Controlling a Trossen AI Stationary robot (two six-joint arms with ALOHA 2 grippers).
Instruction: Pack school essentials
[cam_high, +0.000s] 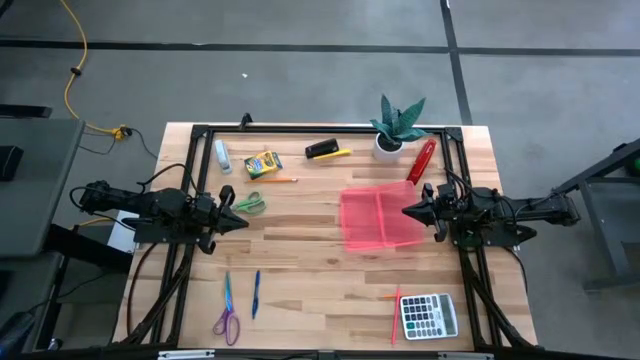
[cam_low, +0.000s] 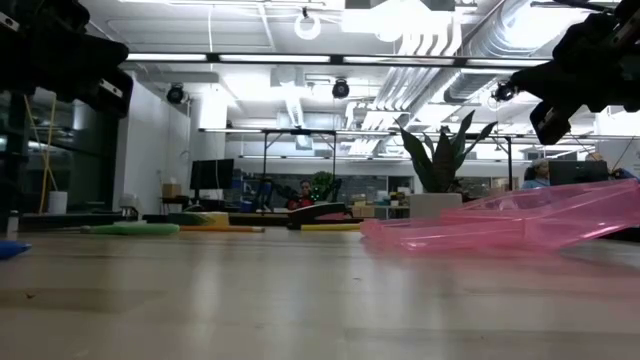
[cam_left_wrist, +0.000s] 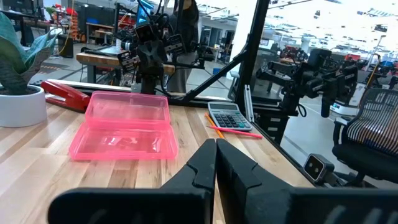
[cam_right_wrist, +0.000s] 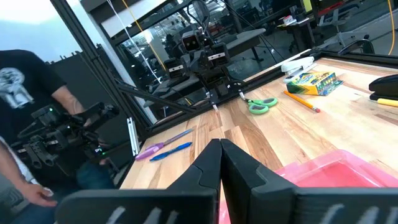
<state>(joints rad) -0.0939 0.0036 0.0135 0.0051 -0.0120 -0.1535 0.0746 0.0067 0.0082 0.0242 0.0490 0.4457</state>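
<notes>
The table is pale butcher-block wood in long glued strips, framed by black metal rails. Near its right edge lies a translucent pink plastic box, shallow and rectangular, open at a hinge into two halves; both look bare, though the glossy plastic makes that hard to judge.

The left gripper hovers over the left-middle of the table, its dark tapered fingers pressed together to a point and gripping nothing. The right gripper hangs at the box's right rim, fingers likewise closed to a wedge, nothing between them.

The school essentials are scattered flat on the wood. Green-handled scissors lie just beside the left gripper's tip. Toward the far edge sit a small yellow-green crayon box, a thin orange pencil and a white glue stick. A black stapler-like block with a yellow pencil lies at the far edge's middle. Purple-handled scissors and a blue pen rest near the near-left corner. A red pencil lies beside a grey calculator at the near-right corner.

A potted green plant in a white pot and a glossy red stapler stand at the far-right corner. The table's middle is open wood.
</notes>
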